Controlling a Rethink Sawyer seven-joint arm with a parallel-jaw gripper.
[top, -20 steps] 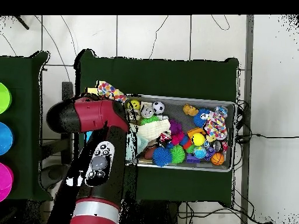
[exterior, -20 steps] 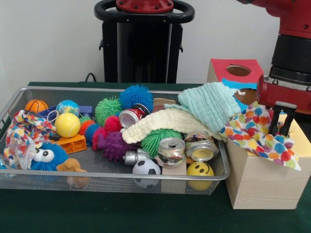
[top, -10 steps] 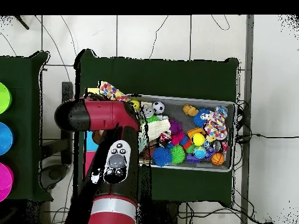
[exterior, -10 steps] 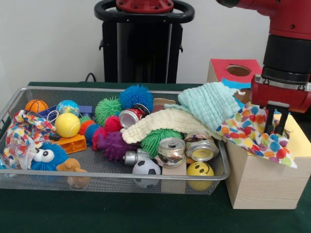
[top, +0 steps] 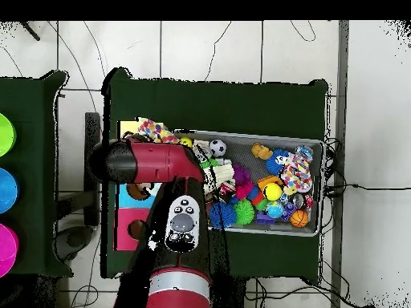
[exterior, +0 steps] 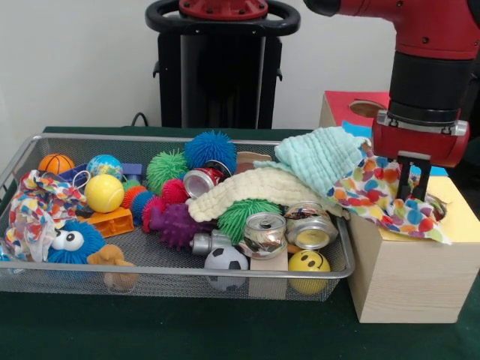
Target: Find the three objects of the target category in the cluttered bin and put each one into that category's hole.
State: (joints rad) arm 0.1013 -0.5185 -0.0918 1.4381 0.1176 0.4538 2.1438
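Note:
A polka-dot cloth (exterior: 375, 199) drapes over the top of a wooden box with a yellow lid (exterior: 461, 217), right of the wire bin (exterior: 150, 139). My gripper (exterior: 415, 196) reaches down onto this cloth, and its narrow fingers look shut on it. More cloths lie in the bin: a mint one (exterior: 322, 157) and a cream one (exterior: 255, 189) at the right end, and another polka-dot one (exterior: 37, 202) at the left end. In the overhead view the arm (top: 152, 160) hides the gripper, and the cloth (top: 152, 130) shows beside it.
Behind the wooden box stands a red-topped box with a round hole (exterior: 364, 109). The bin holds spiky balls, crushed cans (exterior: 264, 231), a yellow ball (exterior: 103, 193), a soccer ball (exterior: 225, 262) and a blue furry toy (exterior: 71, 241).
The arm has moved left, toward the bin, over the last second. The polka-dot cloth has slid left across the box top with the gripper.

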